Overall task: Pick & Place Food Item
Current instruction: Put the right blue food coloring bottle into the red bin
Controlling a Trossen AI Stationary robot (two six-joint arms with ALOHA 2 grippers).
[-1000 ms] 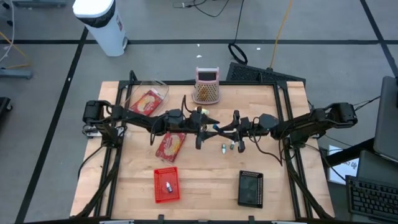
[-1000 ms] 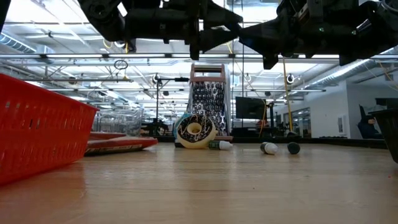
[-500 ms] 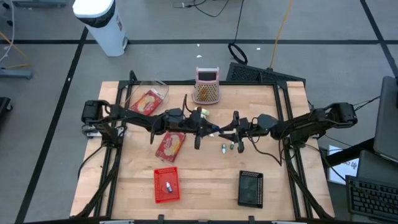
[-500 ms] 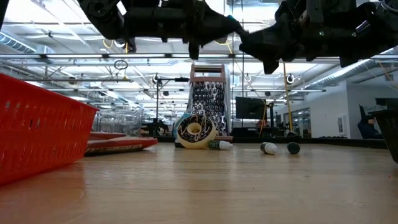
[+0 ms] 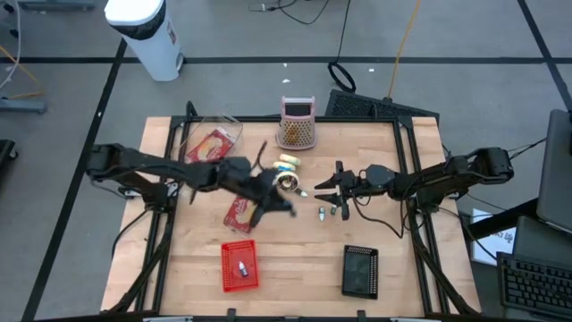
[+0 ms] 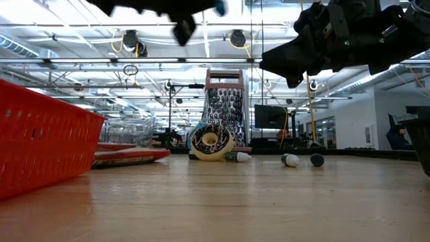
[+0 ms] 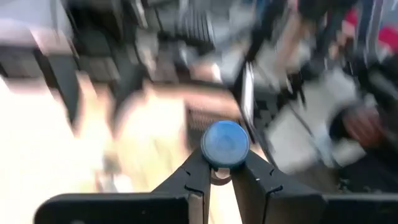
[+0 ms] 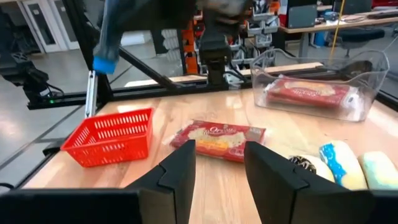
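Note:
My left gripper (image 7: 224,163) is shut on a small blue round-ended thing (image 7: 224,143), held above the table's middle (image 5: 284,207), near the top of the low view (image 6: 219,8). My right gripper (image 8: 217,168) stands open and empty at centre right (image 5: 323,190), its fingers pointing toward the table's left. A donut (image 5: 286,182) and yellow food pieces (image 5: 288,161) lie on the table between the arms. A red packet (image 5: 243,210) lies flat left of centre. My left gripper pinches the blue thing below its round end (image 7: 224,148) between its two fingertips, at their free ends only. The thing is lifted well clear of the table. Blur hides the rest of its shape.
At the near edge stand a red basket (image 5: 239,266) holding a small item and a black tray (image 5: 360,270). A clear container with a red packet (image 5: 210,143) and a grater (image 5: 298,123) are at the far side. Small capped pieces (image 5: 332,212) lie below my right gripper.
The two grippers stood tip to tip over the table's middle with the blue thing between them. My left gripper has since swung back toward the table's left and near edge, rising and turning, with the blue thing in its fingertips. My right gripper has come down a little and opened slightly.

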